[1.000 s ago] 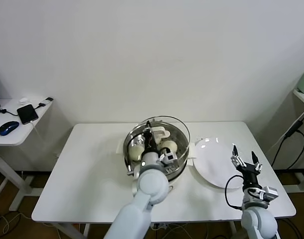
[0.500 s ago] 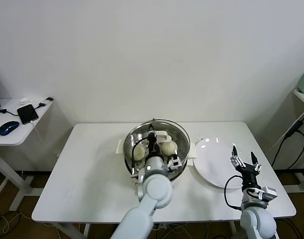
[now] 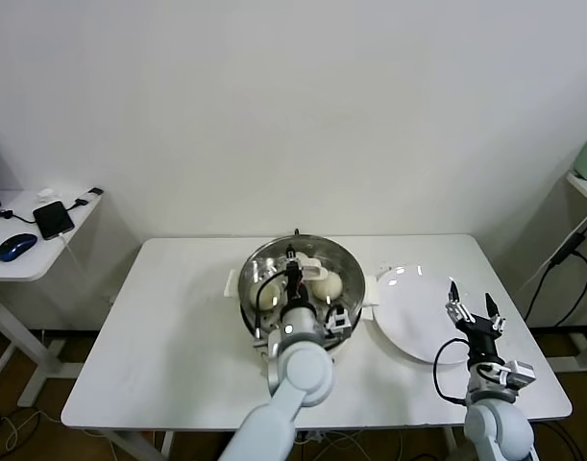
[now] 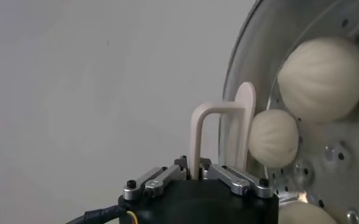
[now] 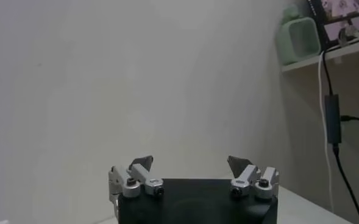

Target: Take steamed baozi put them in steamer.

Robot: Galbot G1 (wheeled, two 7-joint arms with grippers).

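Observation:
The steamer (image 3: 256, 325) is a shiny steel pot at the table's middle. The round glass lid (image 3: 343, 261) lies over it, and my left gripper (image 3: 293, 276) is shut on the lid's white handle (image 4: 219, 131). Through the glass I see cream-white steamed baozi (image 3: 267, 291) (image 3: 325, 283) inside. The left wrist view shows several baozi (image 4: 323, 70) (image 4: 273, 137) on the perforated tray (image 4: 345, 25), with my left gripper (image 4: 195, 173) clamped on the handle's leg. My right gripper (image 3: 473, 305) is open and empty, held level, pointing forward, beside the plate; it also shows in the right wrist view (image 5: 190, 163).
A flat white plate (image 3: 416, 312) with nothing on it lies right of the steamer. A side desk at the left holds a phone (image 3: 53, 219) and a mouse (image 3: 16, 247). A cable (image 3: 552, 264) hangs at the right table edge.
The left gripper has carried the glass lid from a raised, tilted spot to lie level and centred over the steamer. The right arm has not moved.

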